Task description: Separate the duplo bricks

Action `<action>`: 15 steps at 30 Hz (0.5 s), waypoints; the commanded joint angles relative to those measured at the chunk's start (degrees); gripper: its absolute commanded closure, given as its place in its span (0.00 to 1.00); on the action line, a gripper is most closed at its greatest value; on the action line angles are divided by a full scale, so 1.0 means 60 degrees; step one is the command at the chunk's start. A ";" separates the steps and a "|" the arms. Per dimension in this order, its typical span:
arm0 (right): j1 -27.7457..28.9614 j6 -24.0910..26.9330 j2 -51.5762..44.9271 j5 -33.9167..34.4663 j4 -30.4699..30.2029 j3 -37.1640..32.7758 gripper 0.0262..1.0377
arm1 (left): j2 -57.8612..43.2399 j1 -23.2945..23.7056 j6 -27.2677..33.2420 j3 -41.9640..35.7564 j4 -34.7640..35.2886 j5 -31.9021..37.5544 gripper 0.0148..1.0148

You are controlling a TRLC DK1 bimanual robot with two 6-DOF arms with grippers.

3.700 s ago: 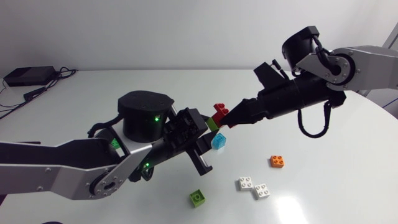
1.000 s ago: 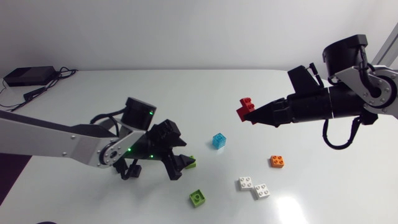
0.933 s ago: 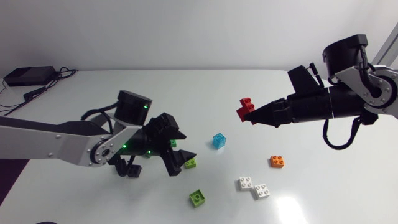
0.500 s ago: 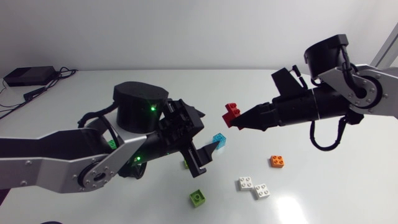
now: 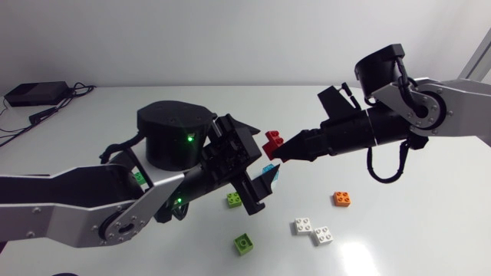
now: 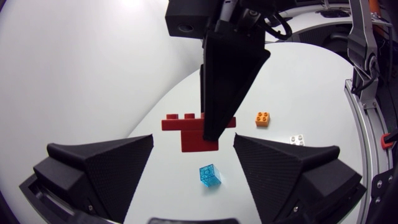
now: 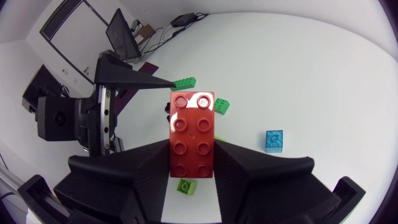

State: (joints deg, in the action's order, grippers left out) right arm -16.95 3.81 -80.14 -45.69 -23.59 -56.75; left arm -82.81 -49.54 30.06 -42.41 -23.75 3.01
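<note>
Red duplo stack (image 6: 193,130): a long brick with a shorter one joined beneath, held off the table between the fingers of the right gripper (image 5: 282,152), which are clamped on its two sides. In the left wrist view one right finger crosses both bricks, so it cannot be told which brick carries the grip. Left gripper (image 6: 193,155) noted wide open, nothing held, the stack just ahead of it and in line with the gap between its fingers. A translucent blue brick (image 6: 209,175) is seen on the table below the stack; an orange brick (image 6: 262,118) lies beyond it, well apart. Risks judged: if the left fingers are closed across the seam, both bricks would be gripped together and no parting gained; if closed too near the right fingertips, the wedges may be jammed against each other. A twist with a shallow hold could let the freed brick be dropped onto the blue one.
</note>
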 commanded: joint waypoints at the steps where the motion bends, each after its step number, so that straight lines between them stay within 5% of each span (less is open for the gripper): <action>1: -0.0090 -0.0211 -0.0179 -0.0090 0.0095 -0.0195 0.79 | -0.0320 -0.0064 0.0102 0.0067 -0.0202 0.0085 0.17; 15: -0.0134 -0.0211 -0.0106 -0.0104 0.0109 -0.0136 0.79 | -0.0774 -0.0342 0.0087 0.0052 -0.0788 0.0407 0.44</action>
State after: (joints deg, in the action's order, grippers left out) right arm -17.32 3.81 -80.14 -45.69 -23.59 -56.77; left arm -86.06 -51.13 30.22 -42.41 -27.40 4.86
